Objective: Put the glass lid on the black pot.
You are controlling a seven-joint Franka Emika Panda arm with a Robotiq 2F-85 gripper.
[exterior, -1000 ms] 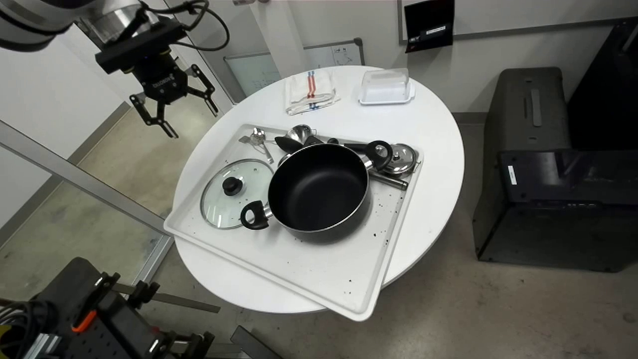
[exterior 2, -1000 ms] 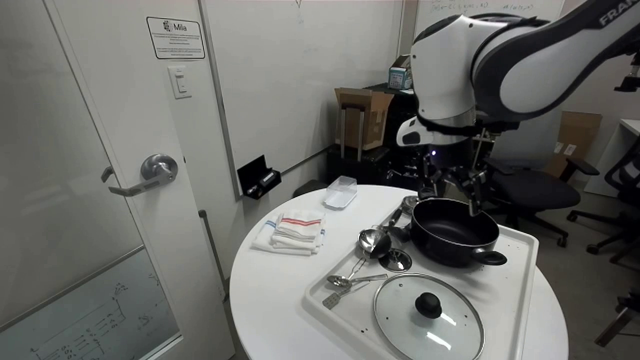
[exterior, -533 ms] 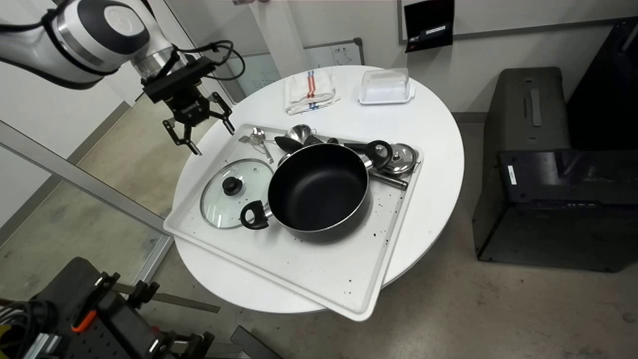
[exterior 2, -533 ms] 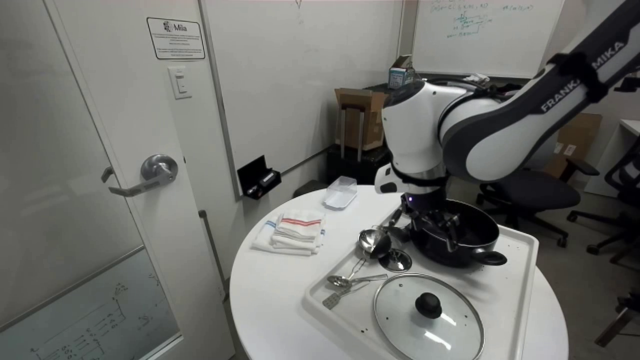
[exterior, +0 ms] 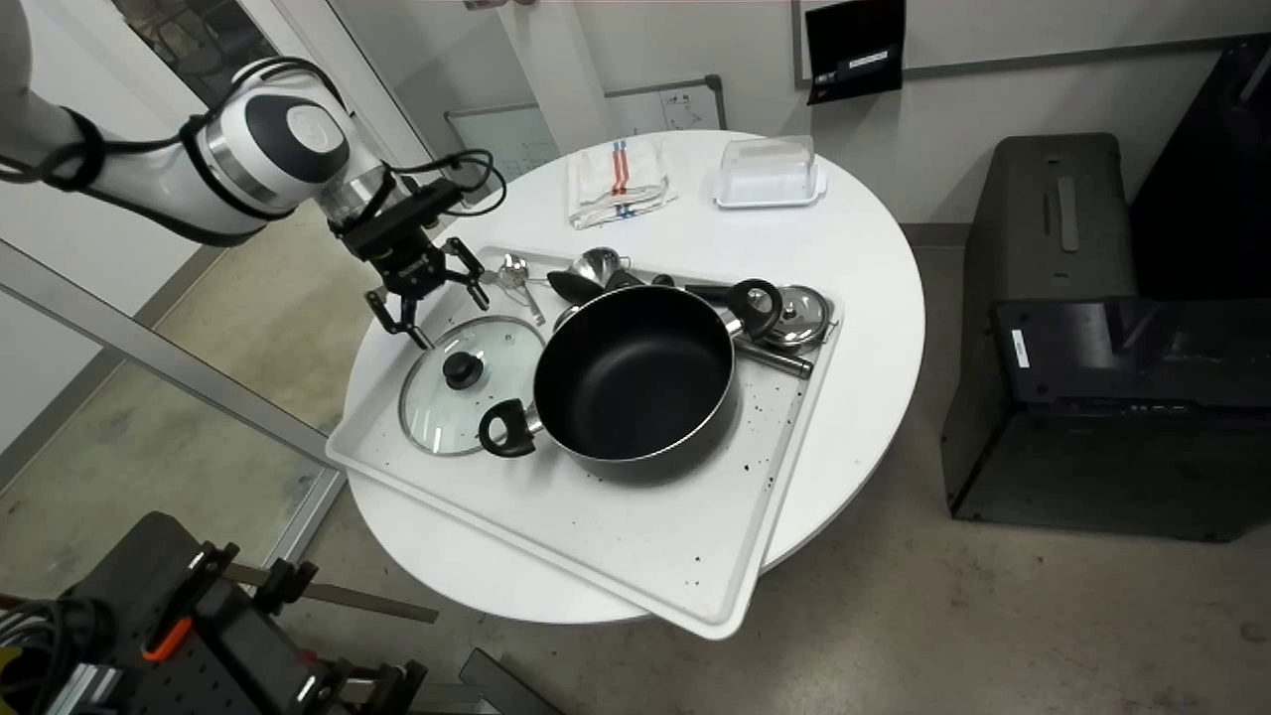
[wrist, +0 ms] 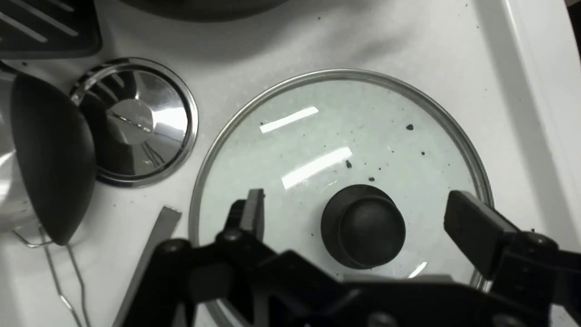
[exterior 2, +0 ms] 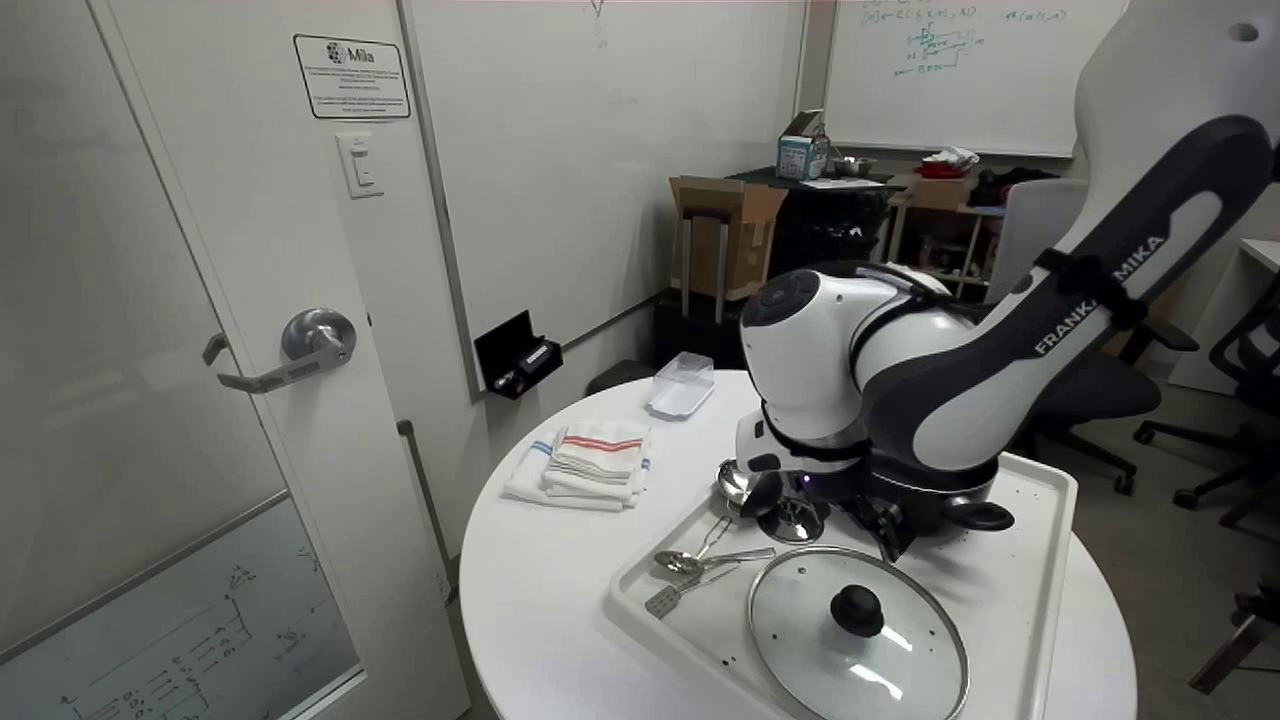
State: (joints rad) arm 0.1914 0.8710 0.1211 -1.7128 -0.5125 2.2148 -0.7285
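On the round white counter point(exterior: 869, 268), a white tray point(exterior: 635, 541) bears the black pot point(exterior: 635, 375) and, just beside it, the glass lid point(exterior: 475, 407), knob point(exterior: 463, 369) upward; near the lid, the pincer point(wrist: 355, 215) hangs spread wide.

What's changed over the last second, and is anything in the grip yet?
In an exterior view, the gripper moved rightward and down toward the glass lid, jaws open throughout; nothing was grasped or released. The glass lid, black pot and tray stayed put.
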